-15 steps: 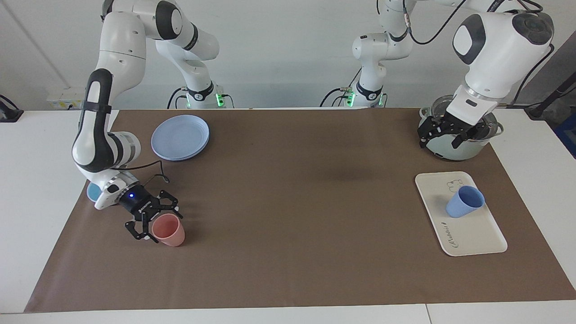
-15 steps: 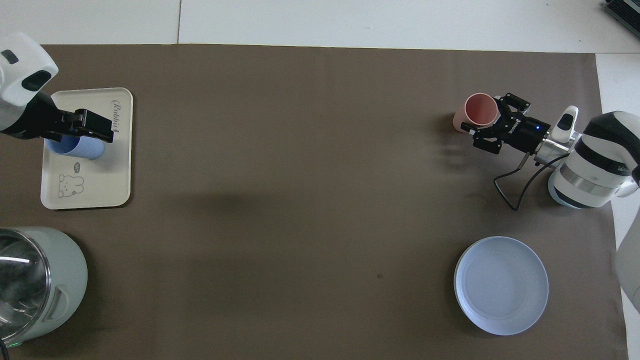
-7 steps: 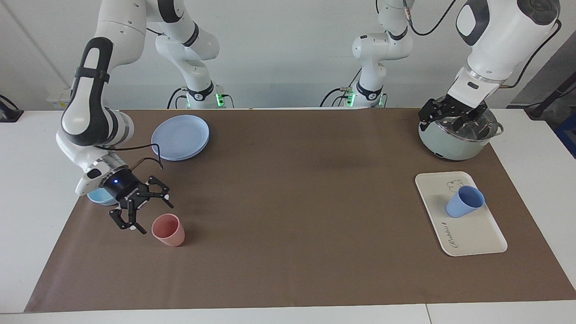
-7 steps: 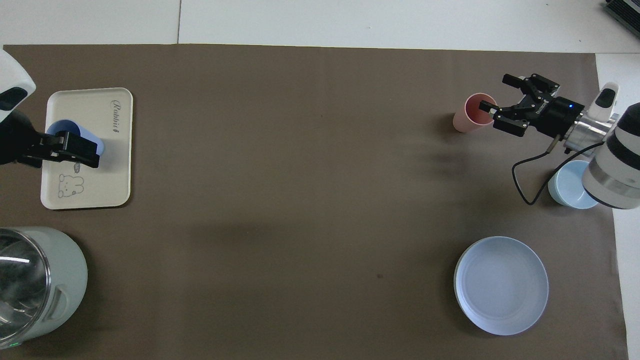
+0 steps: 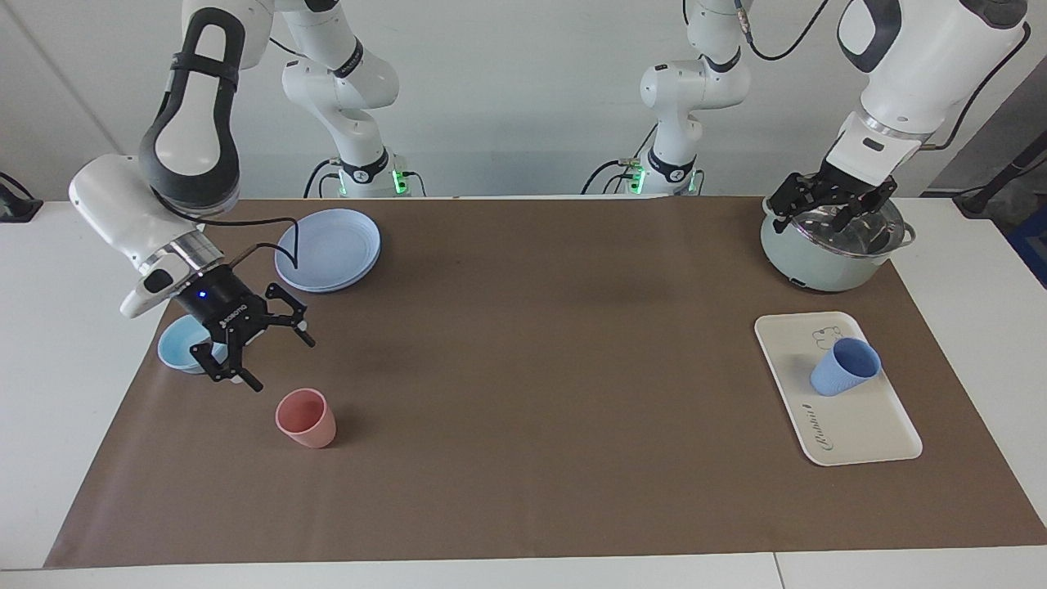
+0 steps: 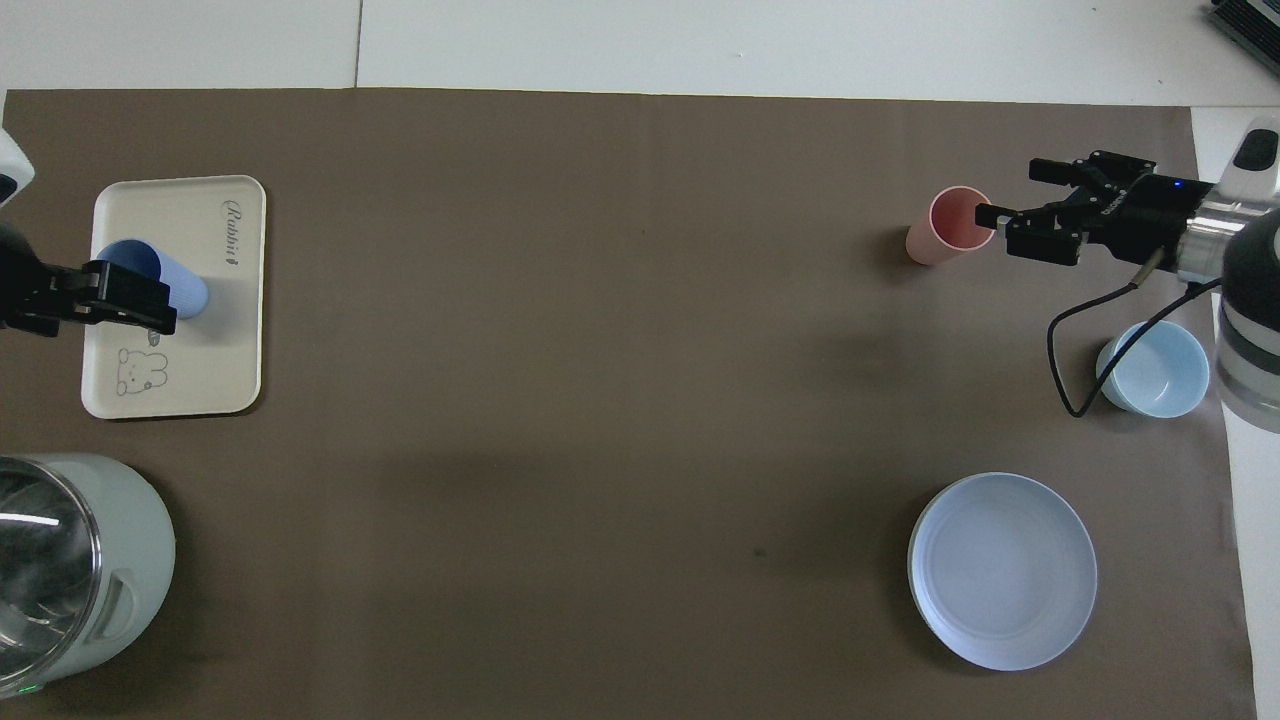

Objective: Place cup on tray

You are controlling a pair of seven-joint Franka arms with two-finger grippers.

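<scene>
While both arms hang raised above the tabletop [image 5: 523, 425]:
Tray [image 5: 859, 425]: lies at the left arm's end.
Left end effector [image 5: 828, 214]: high by the tray, fingers spread, empty.
Right end effector [image 5: 258, 352]: fingers apart, empty, pink cup [image 5: 307, 419] at its 5 o'clock in the facing view.
Cup [image 5: 845, 368]: stands on the tray, at 12 o'clock of the lettering in the facing view.

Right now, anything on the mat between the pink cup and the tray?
Nothing: between the pink cup and the tray is only bare brown mat, shown in both views. The cup stands on the tray.
</scene>
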